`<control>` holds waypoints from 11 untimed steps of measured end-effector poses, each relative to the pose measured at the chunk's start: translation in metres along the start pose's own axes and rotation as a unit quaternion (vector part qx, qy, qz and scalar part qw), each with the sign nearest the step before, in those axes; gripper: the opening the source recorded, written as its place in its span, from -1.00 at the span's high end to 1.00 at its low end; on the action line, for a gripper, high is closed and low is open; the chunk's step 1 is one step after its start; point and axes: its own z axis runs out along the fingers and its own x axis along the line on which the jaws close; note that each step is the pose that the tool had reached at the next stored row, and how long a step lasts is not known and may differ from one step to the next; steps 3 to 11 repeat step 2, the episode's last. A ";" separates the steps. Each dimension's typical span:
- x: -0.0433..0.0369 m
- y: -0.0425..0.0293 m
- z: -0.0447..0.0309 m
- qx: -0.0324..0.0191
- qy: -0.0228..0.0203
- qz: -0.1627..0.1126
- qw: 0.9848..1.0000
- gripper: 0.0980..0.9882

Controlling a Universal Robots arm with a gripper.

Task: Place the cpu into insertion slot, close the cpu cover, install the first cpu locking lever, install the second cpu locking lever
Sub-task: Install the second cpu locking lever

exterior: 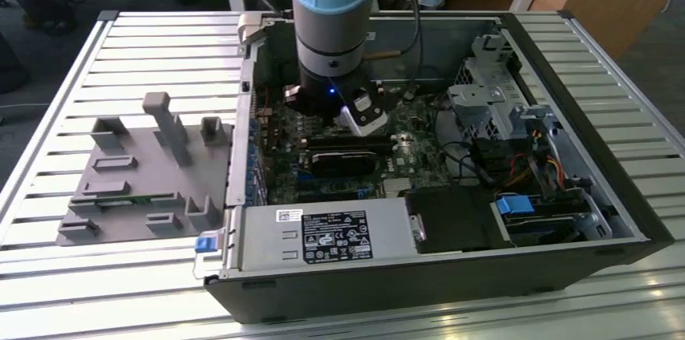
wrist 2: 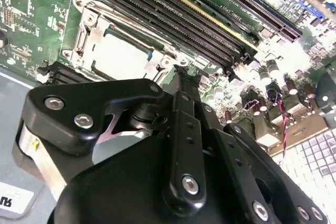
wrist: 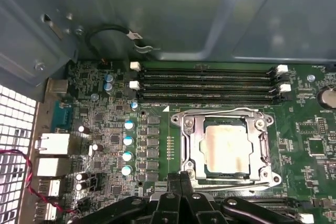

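Note:
The cpu (wrist: 226, 148) (wrist 2: 118, 56) lies flat in its socket on the green motherboard, its silvery top showing. The cpu cover (wrist: 191, 145) (wrist 2: 84, 38) is folded down around it like a frame. Thin wire levers run flat along two sides of the socket, one on the memory-slot side (wrist: 220, 111) and one on the opposite side (wrist: 236, 181). My gripper (wrist: 181, 178) (wrist 2: 181, 74) is shut with nothing visible between its black fingers, and its tip sits at the socket's corner by the end of one lever. In the exterior view the gripper (exterior: 364, 119) reaches down into the open computer case.
Black memory slots (wrist: 210, 85) run beside the socket. A black memory module (exterior: 342, 155), the power supply box (exterior: 321, 236) and a drive cage (exterior: 492, 107) crowd the case. A grey fixture (exterior: 139, 172) stands on the slatted table at the exterior view's left.

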 end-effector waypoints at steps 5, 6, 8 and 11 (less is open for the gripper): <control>0.0000 0.0001 -0.0002 0.000 0.000 0.000 1.000 0.98; 0.0000 0.0001 -0.0002 0.000 0.000 0.000 1.000 0.98; 0.0000 0.0001 -0.0002 0.000 0.000 0.000 1.000 0.98; 0.0000 0.0001 -0.0002 0.000 0.000 0.000 1.000 0.98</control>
